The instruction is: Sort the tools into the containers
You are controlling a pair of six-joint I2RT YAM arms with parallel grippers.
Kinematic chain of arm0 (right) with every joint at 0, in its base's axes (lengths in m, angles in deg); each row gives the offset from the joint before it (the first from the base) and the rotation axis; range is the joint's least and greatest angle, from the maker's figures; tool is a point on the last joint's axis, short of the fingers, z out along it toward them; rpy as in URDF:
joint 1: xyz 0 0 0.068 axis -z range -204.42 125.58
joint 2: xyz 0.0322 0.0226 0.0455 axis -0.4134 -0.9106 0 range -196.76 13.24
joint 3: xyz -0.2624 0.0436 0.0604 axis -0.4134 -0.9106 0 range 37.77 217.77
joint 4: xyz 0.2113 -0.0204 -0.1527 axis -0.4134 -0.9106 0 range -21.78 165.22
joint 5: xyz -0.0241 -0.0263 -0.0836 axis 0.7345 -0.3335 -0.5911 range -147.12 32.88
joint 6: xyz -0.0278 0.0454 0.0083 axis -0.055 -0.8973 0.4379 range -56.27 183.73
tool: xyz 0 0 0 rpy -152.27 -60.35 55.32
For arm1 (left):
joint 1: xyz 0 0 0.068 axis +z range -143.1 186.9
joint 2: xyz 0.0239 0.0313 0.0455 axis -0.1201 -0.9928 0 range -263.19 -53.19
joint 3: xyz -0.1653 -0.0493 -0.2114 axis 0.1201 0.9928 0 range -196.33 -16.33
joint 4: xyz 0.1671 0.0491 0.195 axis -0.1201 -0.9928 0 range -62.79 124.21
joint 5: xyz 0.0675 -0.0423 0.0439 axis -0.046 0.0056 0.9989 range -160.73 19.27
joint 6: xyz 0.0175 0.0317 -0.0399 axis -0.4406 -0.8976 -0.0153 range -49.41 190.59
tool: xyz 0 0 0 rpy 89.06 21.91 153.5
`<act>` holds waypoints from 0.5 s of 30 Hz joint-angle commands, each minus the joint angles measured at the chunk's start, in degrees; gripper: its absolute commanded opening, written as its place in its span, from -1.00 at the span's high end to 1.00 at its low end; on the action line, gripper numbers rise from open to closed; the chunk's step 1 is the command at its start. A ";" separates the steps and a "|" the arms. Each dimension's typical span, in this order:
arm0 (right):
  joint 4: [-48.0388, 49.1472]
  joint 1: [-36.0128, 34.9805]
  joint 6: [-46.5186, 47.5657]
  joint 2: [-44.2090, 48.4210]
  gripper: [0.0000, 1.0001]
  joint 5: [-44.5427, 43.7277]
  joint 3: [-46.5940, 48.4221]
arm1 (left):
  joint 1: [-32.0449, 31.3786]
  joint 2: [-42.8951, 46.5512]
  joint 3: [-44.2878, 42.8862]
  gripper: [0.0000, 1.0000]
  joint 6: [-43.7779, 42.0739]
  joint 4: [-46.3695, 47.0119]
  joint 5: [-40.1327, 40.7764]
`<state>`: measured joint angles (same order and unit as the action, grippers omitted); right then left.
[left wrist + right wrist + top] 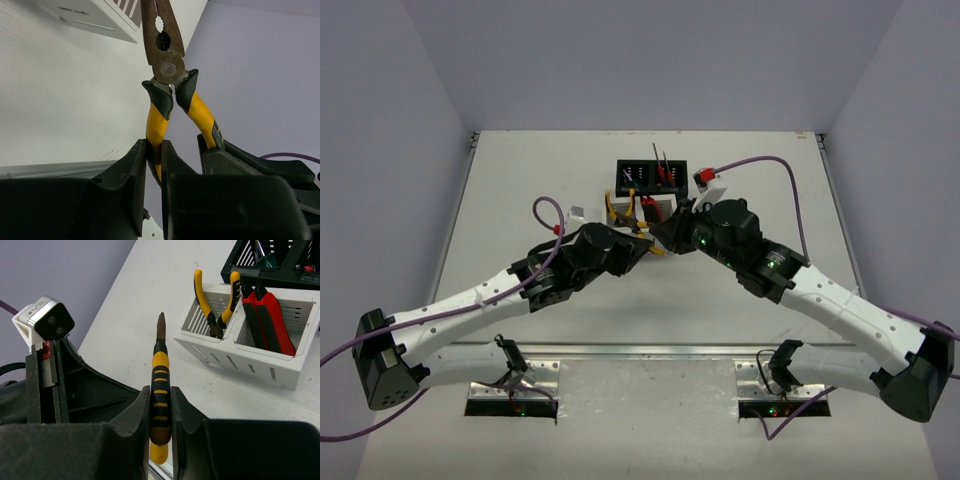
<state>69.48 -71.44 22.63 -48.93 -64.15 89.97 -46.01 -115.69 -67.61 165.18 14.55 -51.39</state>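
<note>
Though viewed nearly edge-on, found right gripper [160,392] pressed in on both sides of one yellow-and-black handle of the combination pliers [165,65], pads flush to the grip, no gap visible. Found left gripper [153,150] pinching the other handle of the same pliers, fingers tight on the yellow sleeve just below its black collar. Noted steel nose closed, aimed away from left wrist toward a corner of the white slotted box [235,362]. Saw pliers held clear of the table [150,285], between the two wrists, just on the near side of that box. Recorded left arm's white wrist camera [47,320] well to the left of the right fingers. Logged in the box's left compartment a second pliers [216,325], nose down, yellow handles up; in its right compartment, red-and-black utility knives [270,322] standing at a lean. Located black box [250,272] directly behind the white one; touching or merely close, cannot tell. Spotted one green-handled screwdriver [268,261] inside it.
</note>
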 commanded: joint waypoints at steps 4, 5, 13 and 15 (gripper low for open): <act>-0.57 -0.32 2.84 -2.15 1.00 -1.34 5.56 | -0.71 4.07 -0.05 0.31 -0.37 5.42 1.93; -0.78 -0.26 3.12 -2.43 1.00 -1.47 6.05 | -0.71 4.14 -0.02 0.16 -0.39 5.42 2.02; -5.02 -0.32 6.14 -5.56 1.00 -1.95 10.40 | -0.65 4.22 -1.06 -0.82 -1.49 3.05 3.11; -6.09 -0.32 7.55 -6.78 1.00 -2.46 11.67 | -0.62 4.22 -2.36 -0.88 -2.50 0.49 4.10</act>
<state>62.92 -71.44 27.15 -54.40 -65.68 96.92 -46.29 -112.70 -66.93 164.45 15.36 -49.35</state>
